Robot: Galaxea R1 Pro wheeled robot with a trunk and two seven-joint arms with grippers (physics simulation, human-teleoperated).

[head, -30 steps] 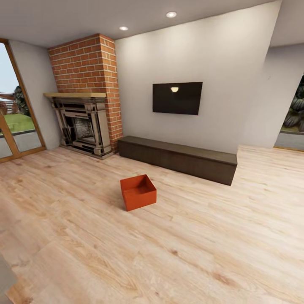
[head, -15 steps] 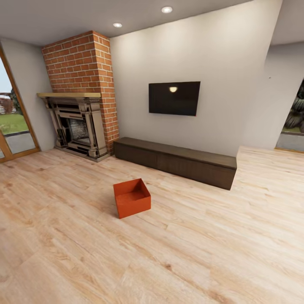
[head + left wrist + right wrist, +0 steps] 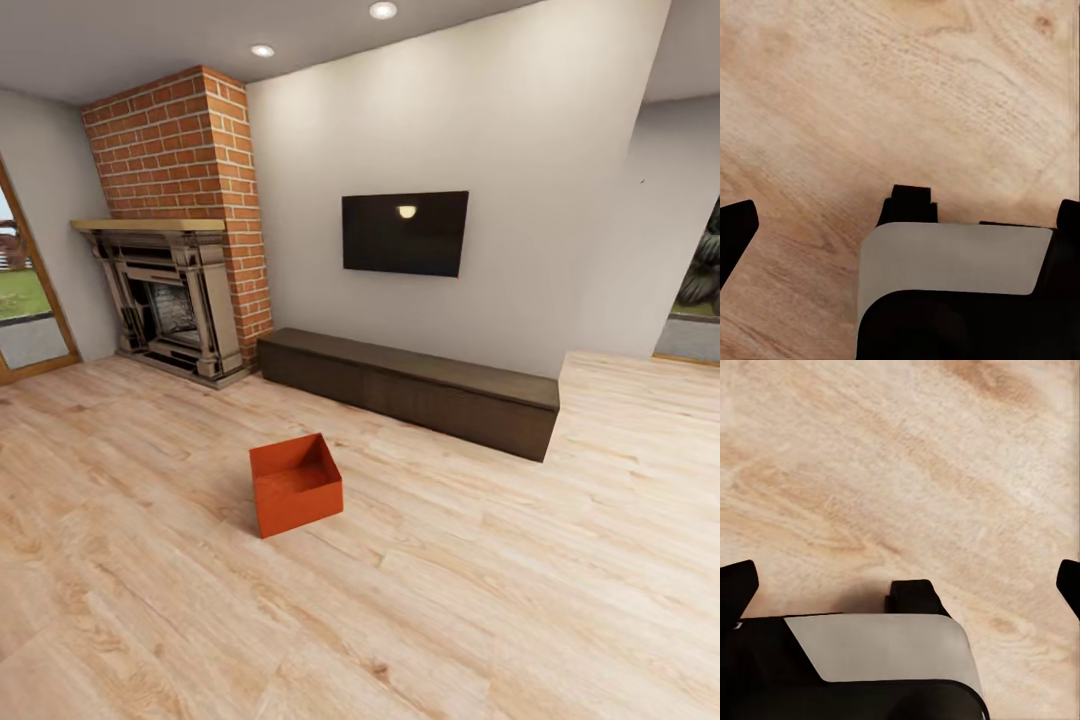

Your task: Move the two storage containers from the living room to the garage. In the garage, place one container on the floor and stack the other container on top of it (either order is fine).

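One orange-red storage container (image 3: pixel 296 485) is seen lidless on the light wood-plank floor (image 3: pixel 480 600) just left of the frame's centre, with bare planks on all sides of it and the long dark low cabinet (image 3: pixel 410 388) well apart along the white wall behind. The brick fireplace (image 3: pixel 175 250) is set at the upper left. In the wrist views the left claw (image 3: pixel 904 225) and right claw (image 3: pixel 904 585) are shown spread wide above bare planks, nothing held between the dark fingertips (image 3: pixel 735 232).

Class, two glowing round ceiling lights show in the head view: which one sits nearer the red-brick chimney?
The left round ceiling light, just right of the red-brick chimney; the other round light sits further right, over the white wall.
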